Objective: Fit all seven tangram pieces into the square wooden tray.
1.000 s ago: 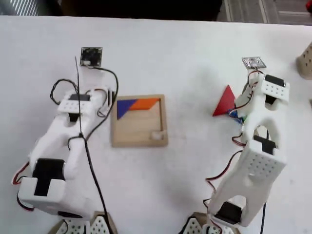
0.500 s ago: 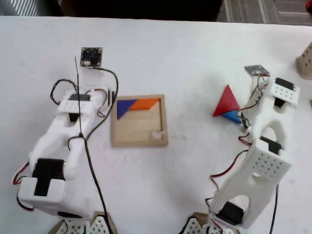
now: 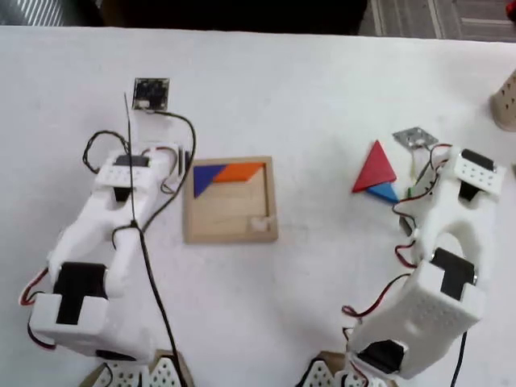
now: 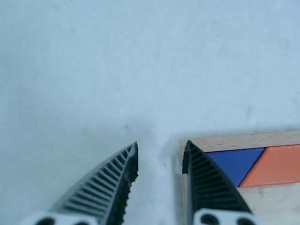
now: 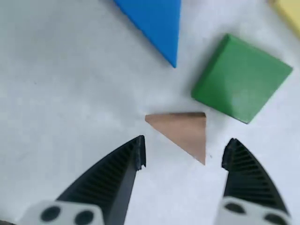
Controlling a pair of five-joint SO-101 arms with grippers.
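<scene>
The square wooden tray [image 3: 230, 234] lies mid-table with a dark blue piece [image 3: 207, 176] and an orange piece [image 3: 241, 171] along its far edge, plus a small pale piece [image 3: 258, 224] in a near corner. My left gripper [image 4: 159, 150] is open at the tray's corner [image 4: 220, 139], beside the dark blue piece [image 4: 234, 161] and orange piece [image 4: 276, 164]. My right gripper [image 5: 185, 150] is open just above a small brown triangle [image 5: 185, 131], with a green square [image 5: 241, 77], a blue triangle [image 5: 157, 21] and a yellow piece [image 5: 288, 9] beyond. A red triangle [image 3: 376, 168] touches a light blue triangle [image 3: 384, 191].
The left arm [image 3: 113, 210] stands left of the tray, its black cable trailing toward the front edge. The right arm [image 3: 439, 266] covers the table's right side. A tan object [image 3: 505, 101] sits at the far right edge. Bare white table lies between tray and loose pieces.
The right arm has swung to the right, away from the red triangle, uncovering the light blue triangle beside it. The left arm and the tray have not moved.
</scene>
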